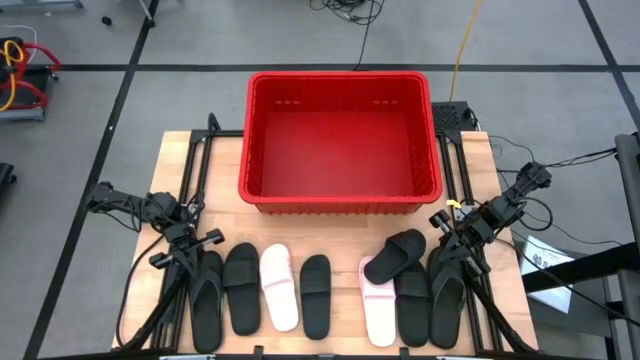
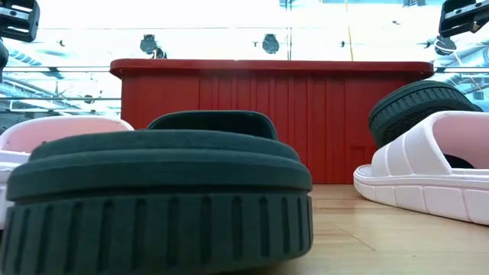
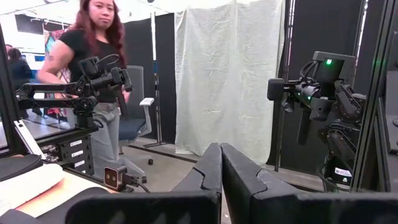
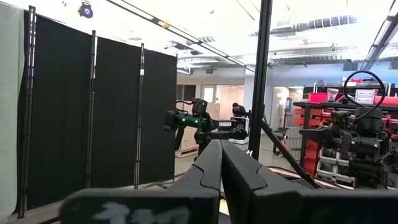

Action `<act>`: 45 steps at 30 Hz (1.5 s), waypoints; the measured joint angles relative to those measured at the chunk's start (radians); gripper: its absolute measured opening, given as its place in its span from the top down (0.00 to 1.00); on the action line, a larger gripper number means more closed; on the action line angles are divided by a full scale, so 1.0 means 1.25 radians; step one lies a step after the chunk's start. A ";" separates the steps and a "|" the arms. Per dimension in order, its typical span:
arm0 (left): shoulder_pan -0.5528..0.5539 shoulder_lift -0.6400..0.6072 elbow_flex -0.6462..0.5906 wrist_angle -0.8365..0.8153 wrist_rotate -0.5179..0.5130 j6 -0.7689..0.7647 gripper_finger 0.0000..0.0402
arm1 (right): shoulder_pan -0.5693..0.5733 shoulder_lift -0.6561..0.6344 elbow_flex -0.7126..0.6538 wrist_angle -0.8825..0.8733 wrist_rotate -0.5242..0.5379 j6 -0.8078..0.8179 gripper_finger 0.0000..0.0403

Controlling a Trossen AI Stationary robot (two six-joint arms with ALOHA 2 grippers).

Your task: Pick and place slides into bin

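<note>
Your large rectangular bright red plastic bin with ribbed walls sits at twelve o'clock on the wooden table, with nothing inside it. The slides lie in a row along the six o'clock edge: a black band slide and a black flip-flop at seven o'clock, one pale pink slide and another black slide near the middle, and a second pale pink slide at five o'clock with a black slide resting tilted across its top end. Your left gripper waits at eight o'clock with its fingers pressed together, holding nothing. Your right gripper waits at four o'clock, likewise fully closed and empty.
</note>
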 joint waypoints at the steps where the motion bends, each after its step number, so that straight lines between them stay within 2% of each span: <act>1: 0.000 0.000 0.000 0.000 0.000 0.000 0.98 | 0.000 0.000 0.000 0.000 0.000 0.000 1.00; 15: 0.000 0.000 0.000 0.000 0.000 0.000 0.98 | 0.000 0.000 0.000 0.000 0.000 0.000 1.00; 27: 0.000 0.000 0.000 0.000 0.000 0.000 0.98 | 0.000 0.000 0.000 0.036 -0.001 0.086 1.00; 31: 0.000 0.000 0.000 0.000 0.000 0.000 0.98 | 0.000 0.000 0.000 0.071 0.005 0.080 1.00; 38: 0.000 0.000 0.000 0.000 0.000 0.000 0.98 | 0.000 0.004 0.047 0.087 0.145 -0.047 1.00; 45: 0.000 0.000 0.000 0.000 0.000 0.000 0.98 | 0.000 0.061 0.114 0.087 0.294 -0.237 1.00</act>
